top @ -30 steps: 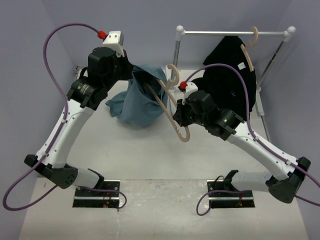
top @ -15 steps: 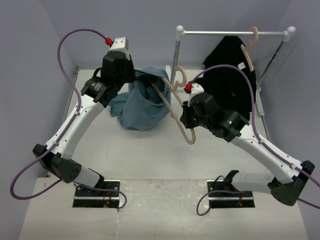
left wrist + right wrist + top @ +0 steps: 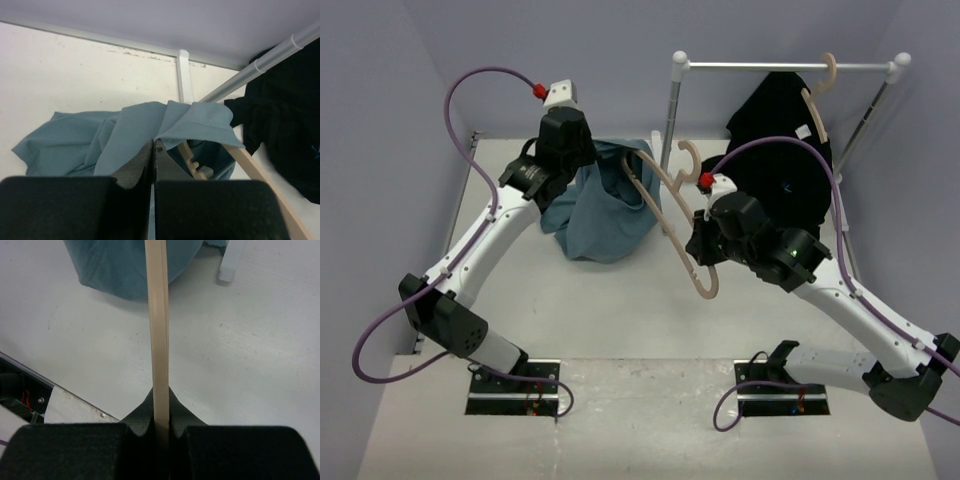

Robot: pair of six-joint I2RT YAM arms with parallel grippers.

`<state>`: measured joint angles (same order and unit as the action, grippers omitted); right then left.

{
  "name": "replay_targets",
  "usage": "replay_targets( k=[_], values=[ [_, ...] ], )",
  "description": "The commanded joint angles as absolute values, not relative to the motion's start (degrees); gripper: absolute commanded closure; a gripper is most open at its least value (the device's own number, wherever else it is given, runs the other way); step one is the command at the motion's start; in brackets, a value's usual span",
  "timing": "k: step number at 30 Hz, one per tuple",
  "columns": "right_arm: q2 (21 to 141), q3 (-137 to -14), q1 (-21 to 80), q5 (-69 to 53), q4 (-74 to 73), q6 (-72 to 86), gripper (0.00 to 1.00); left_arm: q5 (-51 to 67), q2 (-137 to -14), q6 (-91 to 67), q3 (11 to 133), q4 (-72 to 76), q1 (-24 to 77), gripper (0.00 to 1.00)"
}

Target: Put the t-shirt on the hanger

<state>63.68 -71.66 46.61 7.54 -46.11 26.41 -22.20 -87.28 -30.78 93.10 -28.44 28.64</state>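
The slate-blue t-shirt (image 3: 605, 215) hangs bunched from my left gripper (image 3: 588, 158), which is shut on a fold of its hem; its lower part rests on the table. In the left wrist view the fingers (image 3: 154, 147) pinch the t-shirt (image 3: 125, 132) and the opening gapes to the right. The beige hanger (image 3: 708, 285) is tilted, one shoulder end inside that opening (image 3: 200, 167). My right gripper (image 3: 695, 242) is shut on the hanger's other arm (image 3: 159, 330), the jaws closed tight on both sides of it (image 3: 161, 407).
A white clothes rail (image 3: 780, 66) stands at the back right, with a black garment (image 3: 785, 140) on a second beige hanger (image 3: 817, 105). The rail's white foot (image 3: 232, 260) lies on the table near the t-shirt (image 3: 125, 265). Walls close in left and back.
My left gripper has carried the t-shirt to the right, toward the hanger. My right gripper has shifted the hanger slightly right and nearer, and the shirt's opening now sits around its far end.
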Motion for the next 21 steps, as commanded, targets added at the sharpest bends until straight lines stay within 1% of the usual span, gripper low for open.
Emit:
replay_targets(
  k=[1, 7, 11, 14, 17, 19, 20, 21],
  values=[
    [65.04, -73.50, 46.67, 12.45, -46.73, 27.77, 1.00, -20.56, -86.70, -33.66, 90.48, -22.79, 28.56, 1.00],
    [68.69, -76.23, 46.67, 16.54, -47.46, 27.07, 1.00, -16.28, -84.90, -33.83, 89.20, -21.44, 28.48, 1.00],
    [74.22, -81.19, 46.67, 20.85, -46.38, 27.77, 1.00, -7.14, -82.31, -33.49, 88.92, -20.50, 28.72, 1.00],
    [74.92, -81.71, 46.67, 21.06, -38.50, 26.03, 1.00, -1.10, -79.85, -32.94, 88.15, -20.21, 28.94, 1.00],
    [73.68, -79.95, 46.67, 17.33, -27.56, 25.69, 1.00, 4.59, -79.43, -29.92, 91.10, -23.21, 29.00, 1.00],
    [72.18, -76.19, 46.55, 11.01, -17.12, 25.44, 1.00, 6.57, -80.29, -25.82, 95.82, -27.25, 28.99, 1.00],
    [71.00, -73.57, 46.42, 7.74, -11.41, 25.64, 1.00, 6.51, -81.33, -23.20, 102.54, -33.05, 28.92, 1.00],
    [69.62, -70.42, 46.35, 4.80, -8.09, 25.78, 1.00, 6.27, -82.46, -20.47, 105.64, -35.57, 28.92, 1.00]
  ],
)
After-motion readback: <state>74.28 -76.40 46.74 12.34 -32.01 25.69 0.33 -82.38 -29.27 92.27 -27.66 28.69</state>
